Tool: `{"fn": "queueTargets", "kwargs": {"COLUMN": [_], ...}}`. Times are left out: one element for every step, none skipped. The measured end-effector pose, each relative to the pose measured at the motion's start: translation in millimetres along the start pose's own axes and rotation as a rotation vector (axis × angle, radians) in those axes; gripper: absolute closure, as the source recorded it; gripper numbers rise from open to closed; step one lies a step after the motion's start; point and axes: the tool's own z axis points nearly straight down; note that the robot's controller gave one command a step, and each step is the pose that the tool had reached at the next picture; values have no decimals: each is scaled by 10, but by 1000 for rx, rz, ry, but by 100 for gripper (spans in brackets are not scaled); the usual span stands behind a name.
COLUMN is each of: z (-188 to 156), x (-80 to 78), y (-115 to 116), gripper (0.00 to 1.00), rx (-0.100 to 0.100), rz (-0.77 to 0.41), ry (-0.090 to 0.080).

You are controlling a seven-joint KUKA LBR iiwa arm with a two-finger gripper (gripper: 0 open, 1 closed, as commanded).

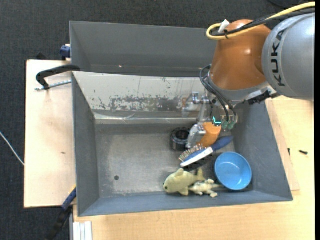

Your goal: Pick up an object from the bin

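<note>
blue-handled brush [200, 155] lies slanted at the lower right of the grey bin [130, 159], wedged between a black cup [178, 139] and a blue bowl [233, 170], with the pincer [198, 134] low over its upper end, probably since this cluster offers the nearest pick; its opening i cannot tell.

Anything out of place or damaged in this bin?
Nothing looks spilled or broken. The brown-bristled brush lies slanted beside the blue bowl, close by the tool, and the bin's back wall is scuffed.
</note>
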Motion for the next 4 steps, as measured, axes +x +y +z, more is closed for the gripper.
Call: {"fn": "queueTargets", "kwargs": {"z": [776, 795, 677, 1143], "x": [216, 432, 720, 735], "y": [-949, -1210, -1595, -1692], "gripper": [0, 0, 0, 0], "rx": [-7, -8, 4, -2], "rz": [-75, -302, -425, -565], "ry": [-30, -50, -15, -18]}}
